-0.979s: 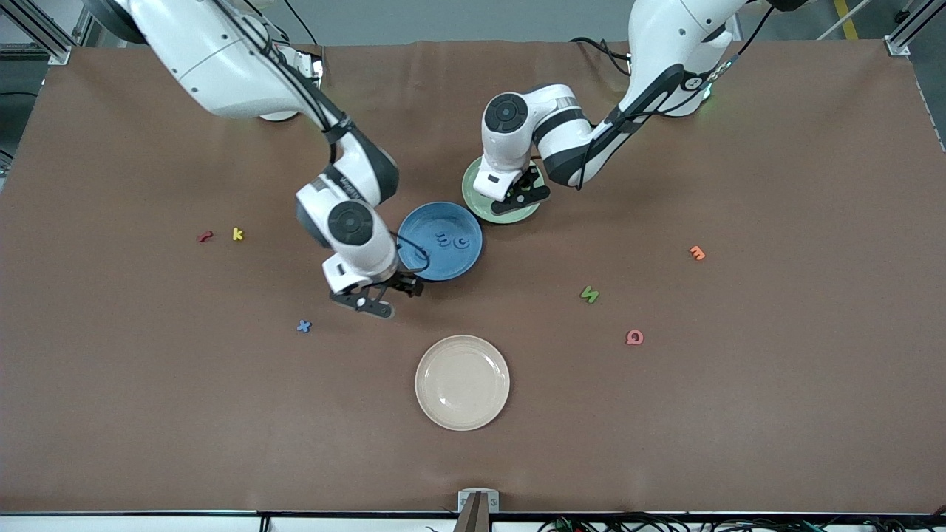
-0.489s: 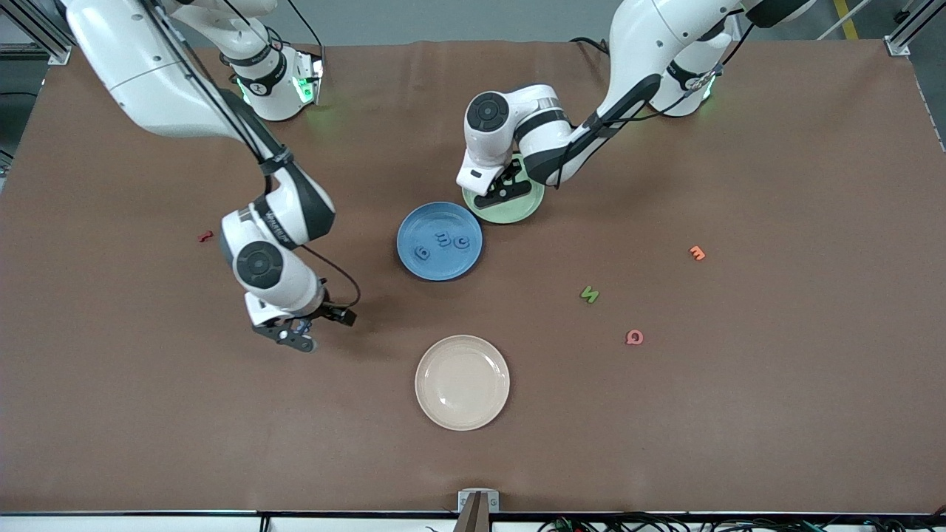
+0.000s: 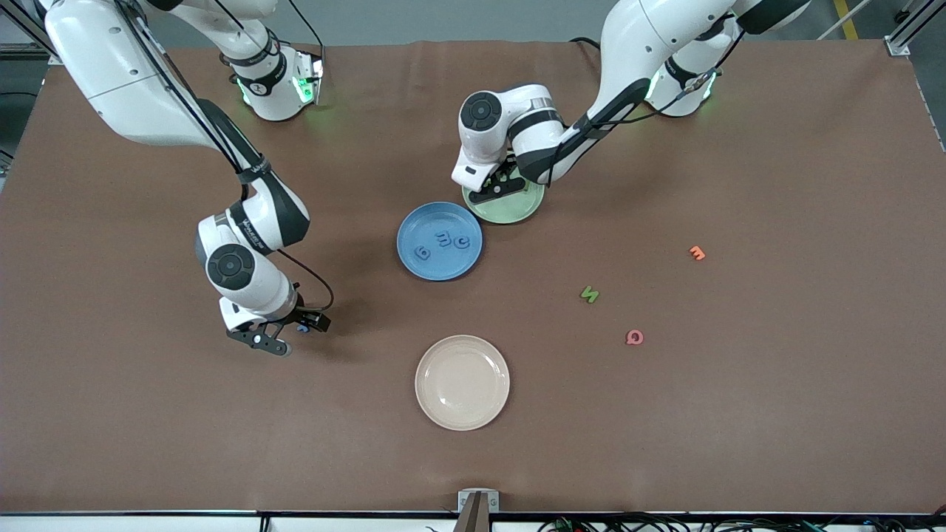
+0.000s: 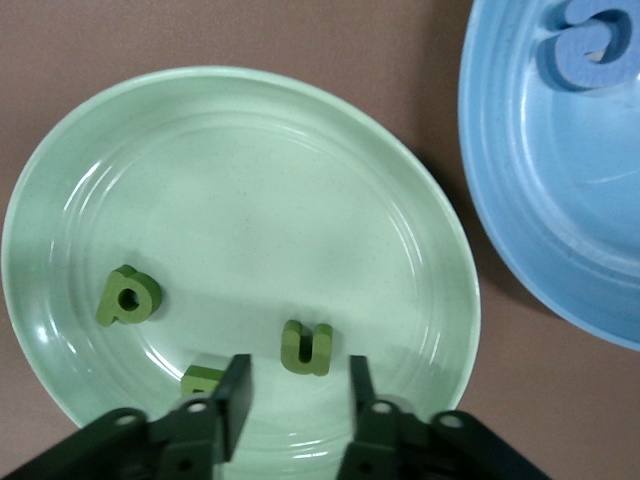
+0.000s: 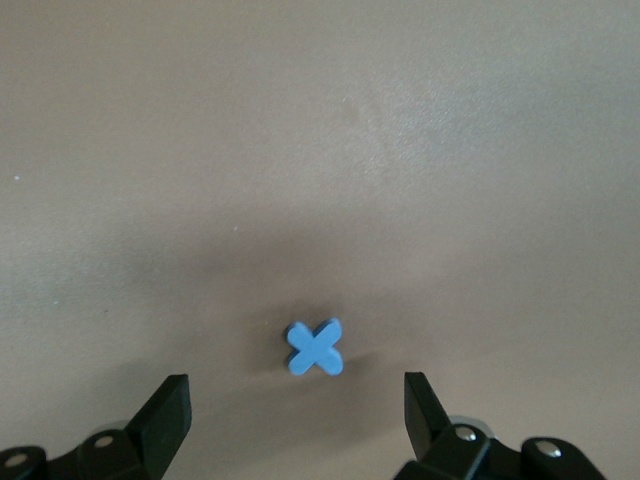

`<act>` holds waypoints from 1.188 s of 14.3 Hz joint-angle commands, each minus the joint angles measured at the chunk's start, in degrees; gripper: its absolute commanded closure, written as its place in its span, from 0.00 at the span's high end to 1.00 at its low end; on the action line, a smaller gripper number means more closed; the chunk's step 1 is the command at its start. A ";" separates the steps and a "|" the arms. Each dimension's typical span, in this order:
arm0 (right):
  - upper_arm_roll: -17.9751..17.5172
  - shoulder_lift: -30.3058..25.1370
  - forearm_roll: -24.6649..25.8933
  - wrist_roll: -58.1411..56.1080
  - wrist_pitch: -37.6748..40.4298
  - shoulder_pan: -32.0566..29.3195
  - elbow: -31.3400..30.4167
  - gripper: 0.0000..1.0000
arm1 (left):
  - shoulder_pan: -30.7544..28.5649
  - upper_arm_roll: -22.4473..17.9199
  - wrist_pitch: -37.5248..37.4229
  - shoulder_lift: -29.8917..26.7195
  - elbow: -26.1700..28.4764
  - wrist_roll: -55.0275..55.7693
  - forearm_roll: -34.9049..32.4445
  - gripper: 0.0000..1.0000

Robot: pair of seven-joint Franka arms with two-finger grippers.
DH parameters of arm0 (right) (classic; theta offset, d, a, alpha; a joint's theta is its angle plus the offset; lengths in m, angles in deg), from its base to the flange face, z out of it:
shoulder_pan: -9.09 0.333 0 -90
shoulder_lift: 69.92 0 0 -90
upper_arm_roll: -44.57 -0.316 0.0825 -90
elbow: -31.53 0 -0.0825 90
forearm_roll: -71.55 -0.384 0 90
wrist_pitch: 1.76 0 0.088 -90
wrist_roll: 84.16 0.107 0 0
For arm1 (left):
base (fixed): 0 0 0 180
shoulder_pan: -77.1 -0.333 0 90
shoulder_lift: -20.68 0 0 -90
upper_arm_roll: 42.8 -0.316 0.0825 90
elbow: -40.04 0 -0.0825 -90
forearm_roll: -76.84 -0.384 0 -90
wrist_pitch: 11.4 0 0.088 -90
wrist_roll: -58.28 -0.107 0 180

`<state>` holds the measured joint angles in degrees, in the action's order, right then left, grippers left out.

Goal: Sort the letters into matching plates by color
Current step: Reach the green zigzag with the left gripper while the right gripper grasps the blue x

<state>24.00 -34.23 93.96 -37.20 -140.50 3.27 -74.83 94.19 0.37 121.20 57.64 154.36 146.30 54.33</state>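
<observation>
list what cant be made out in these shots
- Front view: the blue x is mostly hidden under the right claw.
- Front view: the left claw and wrist cover the green plate; its letters don't show.
- Left wrist view: the third green letter is partly hidden by a finger.

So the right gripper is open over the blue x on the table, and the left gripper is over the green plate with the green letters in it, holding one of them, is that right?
Not quite. The left gripper holds nothing: the left wrist view shows its fingers open and empty over the green plate, with the green letters lying loose in it. The rest stands: the right gripper is open over the blue x on the table.
</observation>
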 commanded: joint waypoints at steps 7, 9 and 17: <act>-1.22 1.83 1.49 -4.34 -3.90 -2.70 -1.22 0.83 | -6.71 -0.28 -0.94 -4.25 -0.15 -7.41 0.10 0.99; -1.22 2.19 1.49 -4.34 -3.90 -2.53 -1.04 0.76 | -9.87 -0.19 -3.47 -5.92 -0.15 -11.97 0.01 0.99; -1.22 2.63 1.49 -4.34 -3.72 -2.62 -0.60 0.62 | -20.51 -0.19 -4.81 -7.16 -0.06 -19.82 -7.18 0.99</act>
<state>23.80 -32.43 94.04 -41.33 -143.95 1.82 -76.11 75.86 -0.14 116.41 51.01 153.55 127.04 50.00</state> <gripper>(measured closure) 0.383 0.013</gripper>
